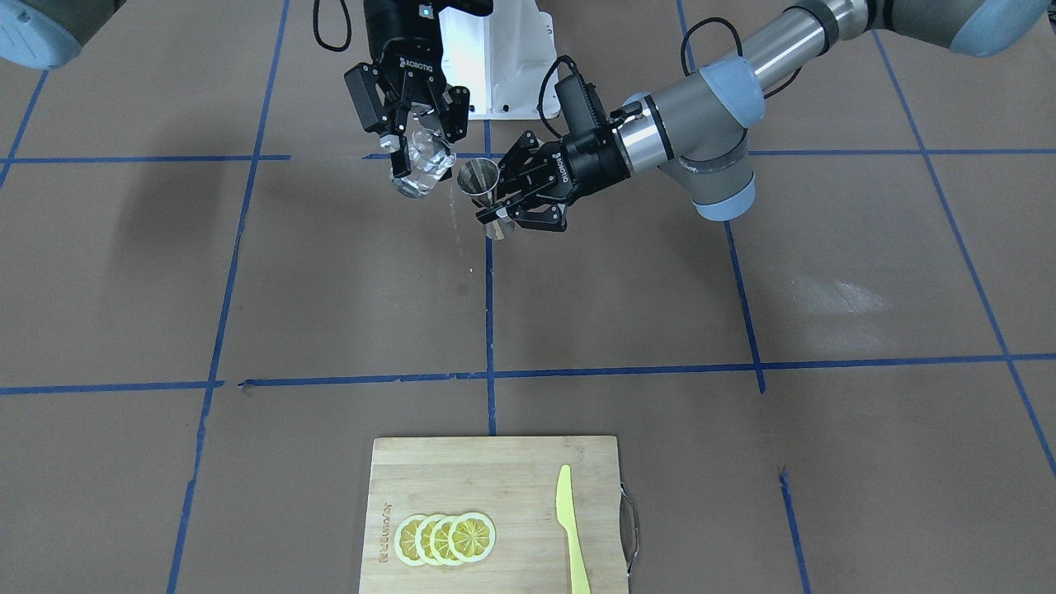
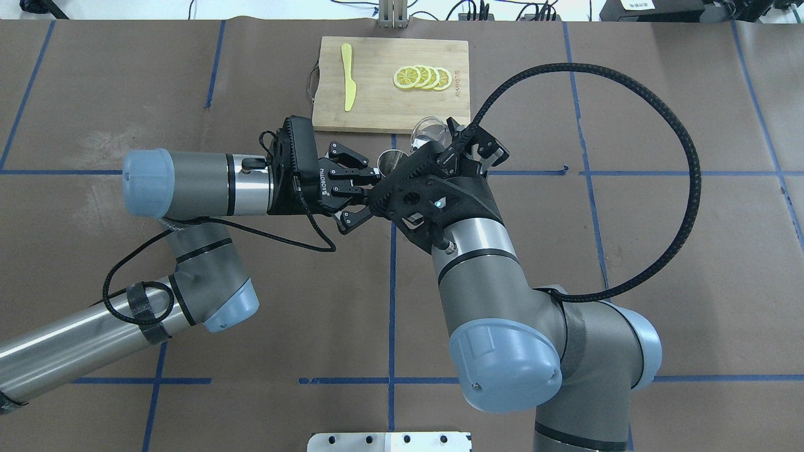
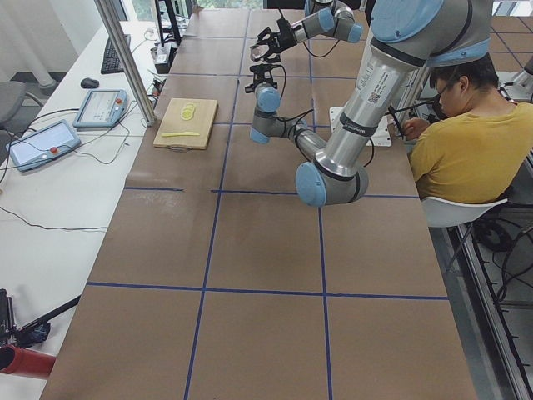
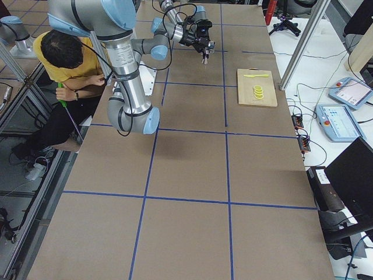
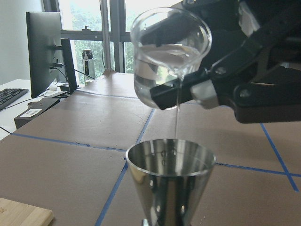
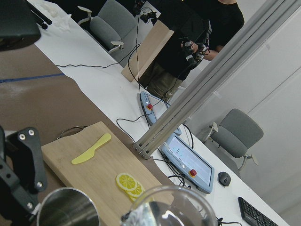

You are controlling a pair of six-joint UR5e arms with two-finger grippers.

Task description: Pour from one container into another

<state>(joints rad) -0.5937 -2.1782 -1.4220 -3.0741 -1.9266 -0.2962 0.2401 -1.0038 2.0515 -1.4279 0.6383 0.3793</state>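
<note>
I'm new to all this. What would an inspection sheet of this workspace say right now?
Surface: brown table with a blue tape grid; small dark spot under the pour, possibly spill.
Job's things: tilted glass cup sends a thin stream past the steel jigger below.
Clutter: cutting board with lemon slices and yellow knife.
Grippers: right gripper shut on the glass cup; left gripper shut on the jigger.
Cables: black cable arcs wide over the table.
Surroundings: seated person in yellow shirt; control tablets alongside.
</note>
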